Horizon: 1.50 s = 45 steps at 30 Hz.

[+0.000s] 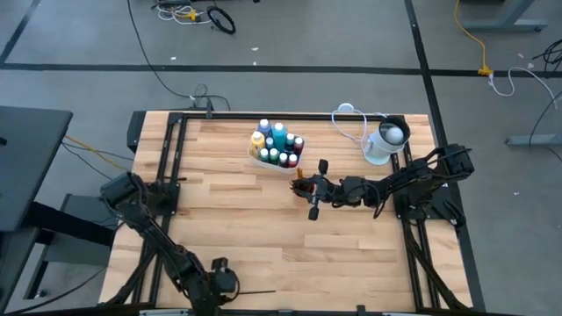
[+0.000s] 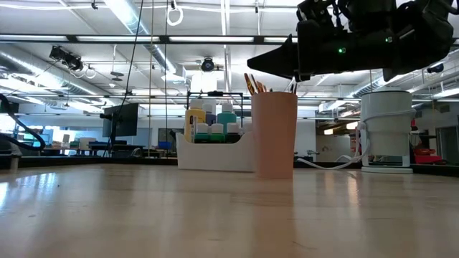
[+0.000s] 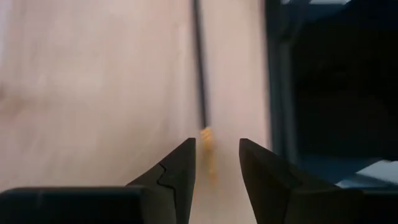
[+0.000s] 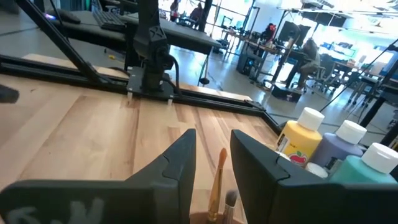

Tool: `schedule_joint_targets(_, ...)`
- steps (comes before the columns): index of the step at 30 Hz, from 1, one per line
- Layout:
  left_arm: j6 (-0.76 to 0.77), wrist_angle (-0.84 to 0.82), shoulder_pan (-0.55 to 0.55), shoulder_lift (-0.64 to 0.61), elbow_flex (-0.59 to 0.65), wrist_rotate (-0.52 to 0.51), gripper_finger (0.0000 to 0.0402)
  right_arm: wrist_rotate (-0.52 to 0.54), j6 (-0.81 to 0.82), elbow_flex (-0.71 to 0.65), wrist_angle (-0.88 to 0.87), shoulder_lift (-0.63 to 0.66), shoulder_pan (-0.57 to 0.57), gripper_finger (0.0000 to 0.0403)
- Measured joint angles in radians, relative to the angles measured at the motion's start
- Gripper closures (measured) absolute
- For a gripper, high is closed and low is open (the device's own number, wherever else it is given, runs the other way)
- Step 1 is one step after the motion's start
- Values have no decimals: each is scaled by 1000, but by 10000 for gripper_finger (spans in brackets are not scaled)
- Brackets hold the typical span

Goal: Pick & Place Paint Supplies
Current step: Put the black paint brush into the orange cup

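Now hovering left gripper (image 3: 216,165), fingers apart, over thin paintbrush (image 3: 200,68) lying bottom-centre of high view; probably light, stiff, roll-prone, so best pinching mid-handle. Holding right gripper (image 4: 212,155) parted above brush cup (image 2: 273,133) mid-frame

Bench (image 1: 263,237): pale smooth wood with satin sheen, dark metal frame (image 1: 176,158); bottles (image 1: 277,145): glossy plastic, white caps; cup (image 2: 274,134): matt peach; both hands: matt black.

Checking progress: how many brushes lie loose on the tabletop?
1: a dark-handled brush near the table's edge, just ahead of the left pincer. Others stand in the pink cup; the arms may hide more.
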<state>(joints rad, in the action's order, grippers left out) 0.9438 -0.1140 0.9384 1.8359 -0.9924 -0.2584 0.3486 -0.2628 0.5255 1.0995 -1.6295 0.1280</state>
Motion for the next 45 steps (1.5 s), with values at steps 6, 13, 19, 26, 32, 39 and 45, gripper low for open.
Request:
schedule_joint_targets(6,-4,-69,8,9,-1,-20,269,-1,-8,0,5,0,0,298)
schedule_joint_targets(13,-63,-51,30,79,-14,-65,269,-8,-8,0,7,0,0,298)
schedule_joint_targets(19,-96,-90,80,109,-16,-212,278,-53,-9,0,7,0,0,298)
schedule_joint_targets(26,-237,-135,91,111,-13,-283,354,-53,-9,0,7,0,0,298)
schedule_joint_targets(32,-115,-158,57,110,-13,-296,392,-53,-5,0,7,0,0,298)
schedule_joint_targets(39,-154,-161,-6,90,-6,-342,397,-169,46,0,28,0,-1,298)
schedule_joint_targets(45,-349,-226,-67,6,-2,-476,398,-310,116,0,123,0,0,298)
